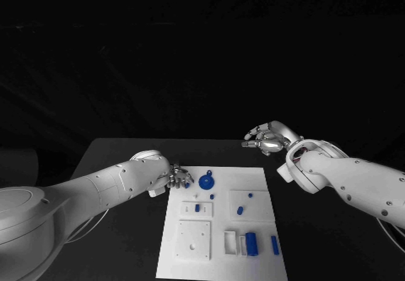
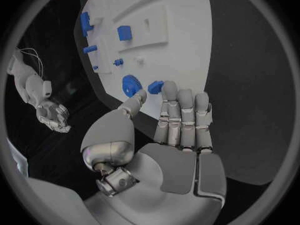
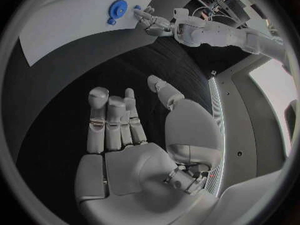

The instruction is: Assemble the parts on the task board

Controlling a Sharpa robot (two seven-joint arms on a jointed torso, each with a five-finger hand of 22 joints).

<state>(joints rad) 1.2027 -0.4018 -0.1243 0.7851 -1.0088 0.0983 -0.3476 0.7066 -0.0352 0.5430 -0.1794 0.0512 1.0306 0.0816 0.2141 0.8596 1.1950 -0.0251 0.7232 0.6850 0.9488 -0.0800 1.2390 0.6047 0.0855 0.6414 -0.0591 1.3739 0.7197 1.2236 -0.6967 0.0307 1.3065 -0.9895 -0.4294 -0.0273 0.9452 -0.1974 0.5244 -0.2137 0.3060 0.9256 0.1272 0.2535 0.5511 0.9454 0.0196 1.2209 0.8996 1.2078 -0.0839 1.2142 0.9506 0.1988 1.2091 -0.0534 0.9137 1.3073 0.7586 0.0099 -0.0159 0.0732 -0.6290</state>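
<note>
Head view: white task board [image 1: 221, 234], small blue parts [image 1: 250, 242] scattered.

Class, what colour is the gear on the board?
Blue; the gear shows best in the left wrist view.

Task board [image 1: 257, 257]: white. Parts on it, including gear [image 1: 206, 184]: blue. Table [image 1: 126, 152]: black. Hands: silver.

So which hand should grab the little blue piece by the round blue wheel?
Probably the left hand. Its fingertips are right at the small blue piece on the white board's edge, beside the wheel. The right hand is open, raised beyond the board's far corner.
</note>
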